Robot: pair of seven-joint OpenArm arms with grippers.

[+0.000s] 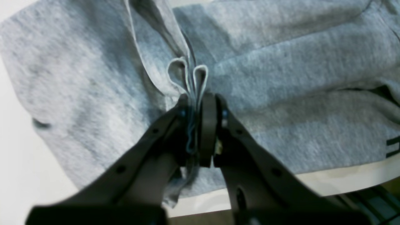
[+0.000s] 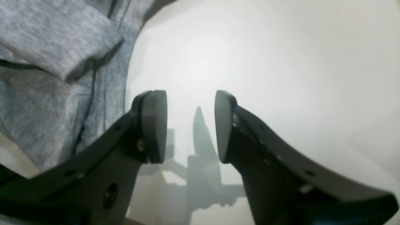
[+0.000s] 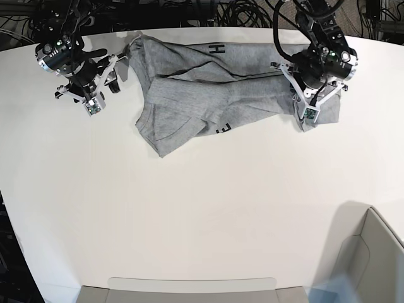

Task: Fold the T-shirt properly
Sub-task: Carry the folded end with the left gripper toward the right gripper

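Note:
The heather-grey T-shirt (image 3: 208,95) lies crumpled across the far part of the white table (image 3: 189,214), with bits of black lettering showing at its folds. My left gripper (image 1: 197,107) is shut on a bunched fold of the T-shirt (image 1: 281,93); looped cloth edges stick up between its pads. In the base view that gripper (image 3: 302,95) sits at the shirt's right end. My right gripper (image 2: 190,125) stands open over bare table, nothing between its fingers, with the T-shirt (image 2: 47,62) just to its left. In the base view it (image 3: 115,74) is beside the shirt's left end.
A grey bin (image 3: 189,290) lies along the near edge and another (image 3: 372,252) at the near right corner. Cables (image 3: 208,12) run behind the table's far edge. The table's edge (image 1: 343,178) shows just behind the left gripper.

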